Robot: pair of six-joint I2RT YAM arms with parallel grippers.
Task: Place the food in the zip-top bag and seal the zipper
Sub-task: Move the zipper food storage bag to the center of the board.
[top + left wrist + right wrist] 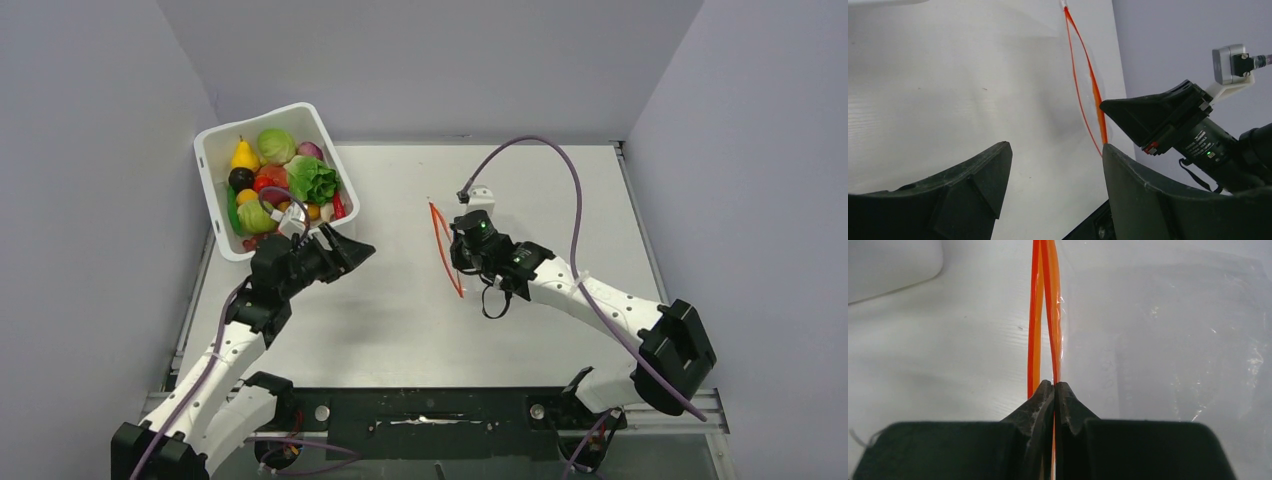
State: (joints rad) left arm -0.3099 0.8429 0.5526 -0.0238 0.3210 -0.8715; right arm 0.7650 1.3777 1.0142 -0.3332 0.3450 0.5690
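Note:
The clear zip-top bag (pixel 1158 340) is held up above the table at centre right, its red-orange zipper (pixel 441 243) facing left with the mouth held a little apart. My right gripper (pixel 458 252) is shut on one strip of the zipper (pixel 1052 320). The zipper also shows in the left wrist view (pixel 1083 75). The food (pixel 285 180), lettuce, pear, orange and purple pieces, fills a white tub (pixel 215 150) at the back left. My left gripper (pixel 352 246) is open and empty, just in front of the tub, pointing right toward the bag.
Grey walls close in the table on three sides. A purple cable (pixel 560 160) loops above the right arm. A black rail (pixel 430 410) runs along the near edge between the arm bases.

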